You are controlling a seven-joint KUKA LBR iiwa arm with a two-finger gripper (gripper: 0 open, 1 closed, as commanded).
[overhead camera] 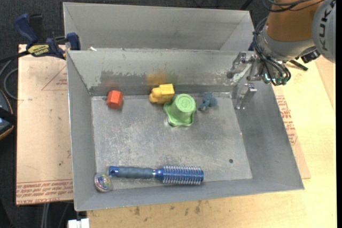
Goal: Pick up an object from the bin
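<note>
Tool (242, 94): at the bin's (160, 64) back right corner, holding nothing we can see; apart or together, we cannot tell. Nearest: small grey-blue toy (207, 102), beside green cup (180, 109). Step, we judge: approach; next, descend over one thing.

bin (160, 29): I count 6 things on the floor, 4 in a row by the back wall, 2 along the front wall.
block (114, 99): back row, far left, apart from the rest.
blocky toy (162, 92): back row, right of block, close to back wall.
cup (180, 109): just in front & to the right of blocky toy; touching or not, can't tell.
small figure (207, 102): right of cup, near but apart; last in row.
hairbrush (157, 174): lies along front wall, handle left, head right.
ball (102, 182): front-left corner, at hairbrush handle end.
gripper (241, 104): by right wall, right of small figure, apart from it.
</note>
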